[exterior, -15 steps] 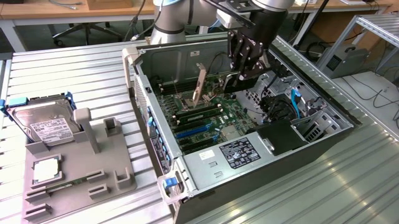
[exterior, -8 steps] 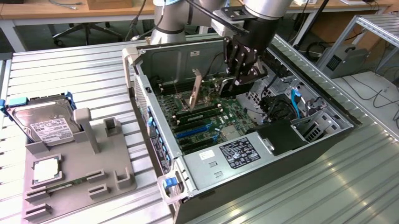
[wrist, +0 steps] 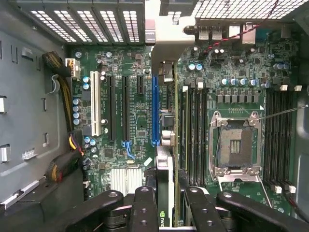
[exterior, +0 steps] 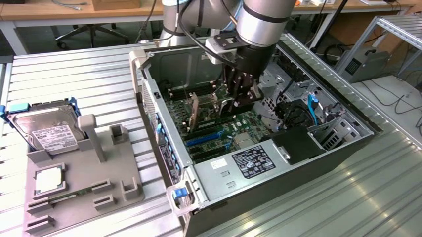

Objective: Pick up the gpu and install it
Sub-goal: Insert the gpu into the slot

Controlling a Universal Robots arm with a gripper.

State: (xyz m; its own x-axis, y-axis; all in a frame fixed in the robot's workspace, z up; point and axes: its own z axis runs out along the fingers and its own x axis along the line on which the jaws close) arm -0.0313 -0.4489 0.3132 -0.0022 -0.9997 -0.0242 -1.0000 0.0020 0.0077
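Pinching the gpu [wrist: 164, 166] edge-on in the hand [wrist: 169, 200], low inside the open computer case [exterior: 148, 89], over the motherboard [wrist: 130, 96] beside its blue slot [wrist: 155, 111], silver bracket [wrist: 166, 34] at the vented wall [wrist: 96, 19]

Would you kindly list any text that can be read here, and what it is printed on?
None can be read outright.
hard drive, white label: print too small.
power supply, label: print too small.
gpu, green logo: lettering blurred.
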